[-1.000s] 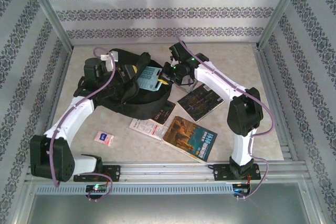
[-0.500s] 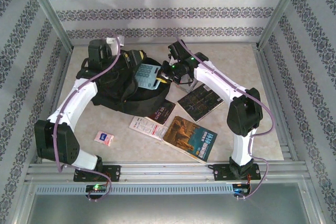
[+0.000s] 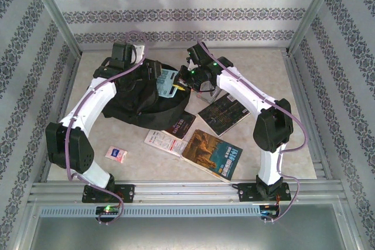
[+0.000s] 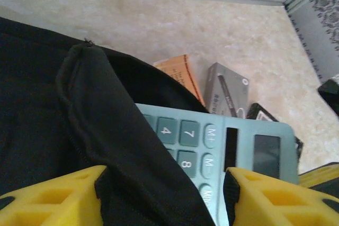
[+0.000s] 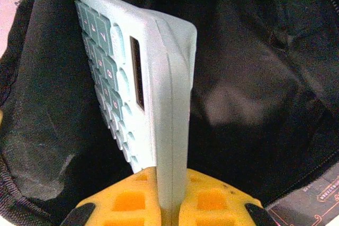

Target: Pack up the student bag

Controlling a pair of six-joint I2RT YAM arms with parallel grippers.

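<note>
The student bag (image 3: pixel 132 100) lies black and slumped at the middle left of the table, its mouth facing right. A pale teal calculator (image 3: pixel 168 81) stands on edge in that mouth, and my right gripper (image 3: pixel 183 84) is shut on its end. In the right wrist view the calculator (image 5: pixel 153 78) rises from between the yellow fingers (image 5: pixel 127 202) against the bag's dark inside (image 5: pixel 254 51). My left gripper (image 4: pixel 164 183) is open over the bag's rim. A fold of black fabric (image 4: pixel 95 109) lies between its fingers (image 4: pixel 63 194), and the calculator (image 4: pixel 233 146) is just beyond.
Right of the bag lies a dark book (image 3: pixel 225 112), and in front of the bag a picture-cover book (image 3: pixel 212 153), a white booklet (image 3: pixel 167 141) and a small packet (image 3: pixel 116 154). An orange book (image 4: pixel 180 75) and a grey box (image 4: pixel 228 91) sit right of the bag. Patterned walls and metal rails enclose the table.
My left arm has swung toward the back wall and its jaws have widened. The calculator has moved slightly farther back into the bag's mouth, still held by the right gripper.
</note>
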